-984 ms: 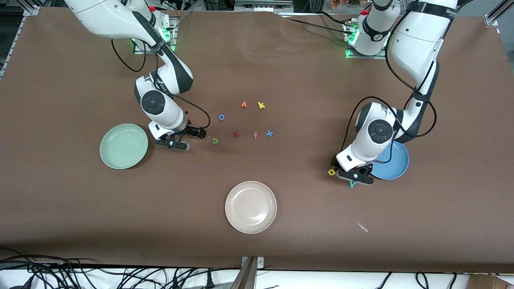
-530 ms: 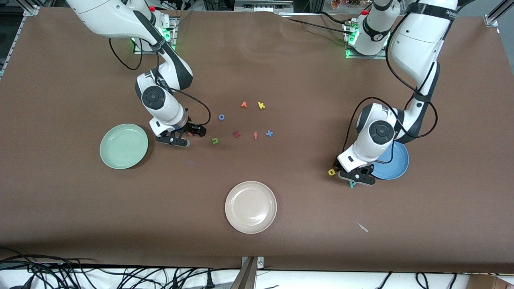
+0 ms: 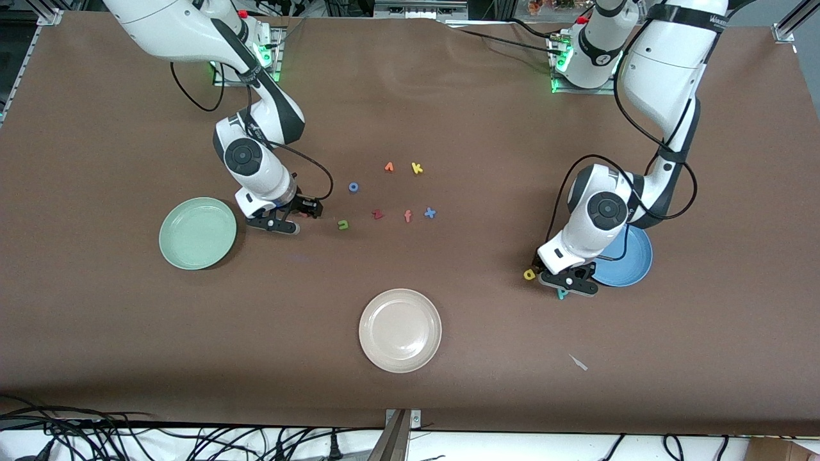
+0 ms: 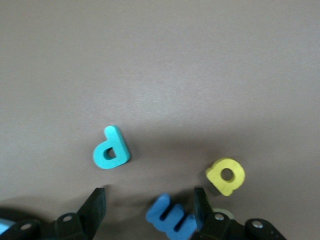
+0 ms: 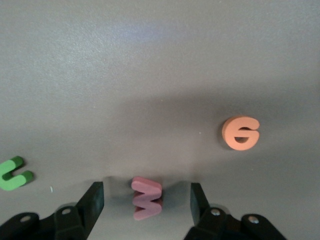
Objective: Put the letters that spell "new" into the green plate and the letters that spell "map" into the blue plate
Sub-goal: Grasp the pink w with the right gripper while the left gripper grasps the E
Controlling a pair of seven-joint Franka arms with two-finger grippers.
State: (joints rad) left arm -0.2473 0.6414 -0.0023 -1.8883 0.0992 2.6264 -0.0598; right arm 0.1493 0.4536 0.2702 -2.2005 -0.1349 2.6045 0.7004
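Right gripper is low over the desk, just beside the green plate on the side toward the desk's middle. Jaws apart, straddling the pink w; gaps show on both sides of it in the right wrist view, so no clamp. The w sits on the desk. Orange e lies near it, green n lies farther toward the middle. Green plate holds nothing.

Left gripper is low over the desk at the rim of the blue plate, on the side toward the middle. Jaws apart around the blue m: one finger is at the m's edge, the other stands clear with a gap. Yellow a sits just beside that gripper, teal p also just beside it, nearer the camera. All three are on the desk.

Mid-desk: blue o, dark red z, red f, blue x, yellow k, a small orange piece. White plate lies nearest the camera.
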